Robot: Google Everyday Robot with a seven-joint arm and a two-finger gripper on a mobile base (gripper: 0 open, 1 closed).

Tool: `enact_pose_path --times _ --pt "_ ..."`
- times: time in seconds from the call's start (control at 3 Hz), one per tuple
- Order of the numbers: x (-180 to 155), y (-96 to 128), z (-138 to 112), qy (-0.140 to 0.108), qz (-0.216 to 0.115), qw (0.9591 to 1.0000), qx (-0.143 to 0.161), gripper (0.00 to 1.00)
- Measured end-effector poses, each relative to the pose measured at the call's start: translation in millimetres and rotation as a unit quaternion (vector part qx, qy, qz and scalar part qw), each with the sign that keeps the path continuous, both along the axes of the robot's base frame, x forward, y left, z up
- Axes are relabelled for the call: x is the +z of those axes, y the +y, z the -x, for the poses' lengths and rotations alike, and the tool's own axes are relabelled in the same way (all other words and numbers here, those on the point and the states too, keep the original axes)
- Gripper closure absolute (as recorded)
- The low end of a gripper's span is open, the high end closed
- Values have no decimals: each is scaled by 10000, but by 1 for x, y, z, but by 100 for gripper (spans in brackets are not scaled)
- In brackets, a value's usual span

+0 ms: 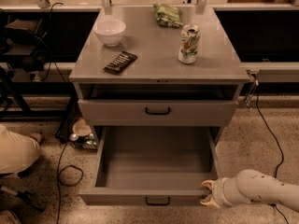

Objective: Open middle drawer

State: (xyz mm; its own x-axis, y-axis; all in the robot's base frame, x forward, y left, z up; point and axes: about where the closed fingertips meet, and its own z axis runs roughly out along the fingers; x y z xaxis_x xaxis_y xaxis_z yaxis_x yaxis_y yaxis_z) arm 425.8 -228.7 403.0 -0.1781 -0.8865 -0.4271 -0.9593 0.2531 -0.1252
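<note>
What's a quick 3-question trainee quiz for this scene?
1. True or false: the middle drawer is pulled out and looks empty.
2. Fill in: the white ____ sits left of the can.
3. Where is the claw?
A) over the can
B) at the middle drawer's front right corner
C) deep inside the drawer, at the back

Key: 1 true; 2 bowl; 3 B.
</note>
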Motion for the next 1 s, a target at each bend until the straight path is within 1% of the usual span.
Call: enact_pose_path --times 0.33,0.67,1.0 --pt "-1 1 1 10 -6 10000 8 36" --pt "-2 2 1 18 -20 10000 17 4" --pt "10 -5 -8 -125 -292 9995 37 0"
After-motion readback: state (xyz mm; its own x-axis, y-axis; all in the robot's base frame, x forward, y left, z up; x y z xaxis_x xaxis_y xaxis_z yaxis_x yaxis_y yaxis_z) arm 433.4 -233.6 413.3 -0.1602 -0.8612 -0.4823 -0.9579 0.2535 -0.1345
